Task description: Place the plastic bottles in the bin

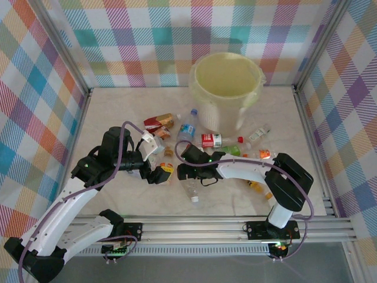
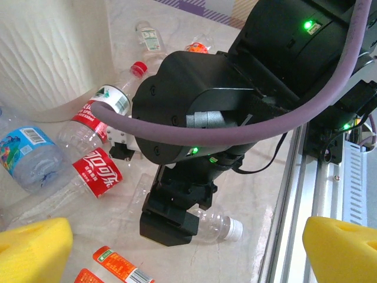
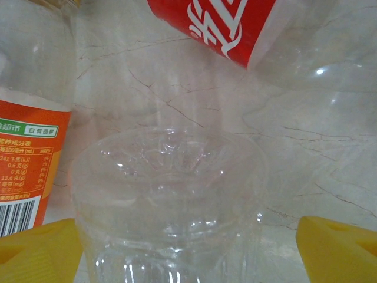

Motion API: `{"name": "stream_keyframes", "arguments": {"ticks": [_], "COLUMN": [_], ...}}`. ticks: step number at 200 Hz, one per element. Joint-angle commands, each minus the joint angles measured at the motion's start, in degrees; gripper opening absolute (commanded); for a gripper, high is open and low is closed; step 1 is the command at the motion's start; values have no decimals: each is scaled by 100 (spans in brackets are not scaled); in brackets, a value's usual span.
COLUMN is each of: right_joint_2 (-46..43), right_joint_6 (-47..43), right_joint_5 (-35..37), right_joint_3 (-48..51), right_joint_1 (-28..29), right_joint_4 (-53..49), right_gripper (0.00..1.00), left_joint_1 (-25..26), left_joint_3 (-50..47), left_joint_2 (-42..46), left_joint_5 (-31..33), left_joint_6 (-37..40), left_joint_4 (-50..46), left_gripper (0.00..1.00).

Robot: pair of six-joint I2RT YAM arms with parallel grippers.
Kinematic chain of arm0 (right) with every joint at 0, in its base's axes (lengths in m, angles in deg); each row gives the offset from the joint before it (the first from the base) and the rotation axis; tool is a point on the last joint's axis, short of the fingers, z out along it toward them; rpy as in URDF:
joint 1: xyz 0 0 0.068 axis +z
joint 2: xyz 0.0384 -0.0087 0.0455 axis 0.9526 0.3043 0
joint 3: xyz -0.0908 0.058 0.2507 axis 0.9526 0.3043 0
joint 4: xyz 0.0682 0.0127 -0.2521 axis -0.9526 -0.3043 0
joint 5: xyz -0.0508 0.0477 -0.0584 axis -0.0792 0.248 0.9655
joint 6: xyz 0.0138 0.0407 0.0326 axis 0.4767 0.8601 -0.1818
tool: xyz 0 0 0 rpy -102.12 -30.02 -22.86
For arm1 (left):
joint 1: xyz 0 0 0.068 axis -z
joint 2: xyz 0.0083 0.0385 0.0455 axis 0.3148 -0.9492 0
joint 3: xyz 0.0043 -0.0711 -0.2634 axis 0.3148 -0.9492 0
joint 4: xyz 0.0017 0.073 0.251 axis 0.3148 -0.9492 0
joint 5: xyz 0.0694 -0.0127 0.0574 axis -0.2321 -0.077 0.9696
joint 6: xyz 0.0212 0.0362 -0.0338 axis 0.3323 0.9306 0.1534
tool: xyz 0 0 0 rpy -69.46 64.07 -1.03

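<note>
**A:** Clear bottle lies on the desk near the front edge, well apart from the bin. Right tool straddles its base, pads spread, nothing pinched.

**B:** Close slowly on the ribbed body. The thin wall probably buckles or squirts out. Lift clear of the red-label bottle first.

**A:** Right arm is folded leftward, wrist low. Left tool is spread wide and empty, just beside it. Crowded.

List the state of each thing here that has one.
bin, upright, open-topped, no bottle seen inside.
clear bottle, lying on the table, white cap on.
right gripper, open, pads either side of the clear bottle.
left gripper, open, empty.
red-label bottle, lying flat, outside the bin.
</note>
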Motion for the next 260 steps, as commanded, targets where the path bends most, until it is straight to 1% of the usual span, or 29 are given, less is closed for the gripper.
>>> {"name": "stream_keyframes", "arguments": {"ticks": [1, 63, 94, 112, 153, 201, 225, 260], "right_joint_2": [130, 309, 60, -162, -865, -1707, -1881, -1770], "right_joint_6": [123, 90, -18, -54, -314, -1035, -1439, -2060], "right_joint_5": [-76, -46, 118, 209, 396, 511, 447, 374], "right_joint_3": [5, 53, 157, 286, 570, 538, 218, -751], "right_joint_1": [47, 56, 54, 56, 51, 35, -11, -83], "right_joint_4": [216, 423, 432, 436, 283, -7, -103, -456], "right_gripper": [91, 78, 69, 66, 64, 62, 62, 63], "left_joint_1": [46, 46, 50, 48, 45, 44, 44, 29], "left_joint_3": [-77, -84, -132, -199, -289, -390, -482, -330], "left_joint_2": [23, -10, 24, 75, 103, 259, 342, 247], "left_joint_5": [11, 22, 26, 43, 162, 242, 323, 397], "left_joint_6": [-65, -83, -101, -155, -256, -388, -438, -440], "left_joint_4": [109, 117, 190, 295, 497, 759, 880, 981], "left_gripper": [100, 100, 100, 100, 100, 100, 100, 100]}}
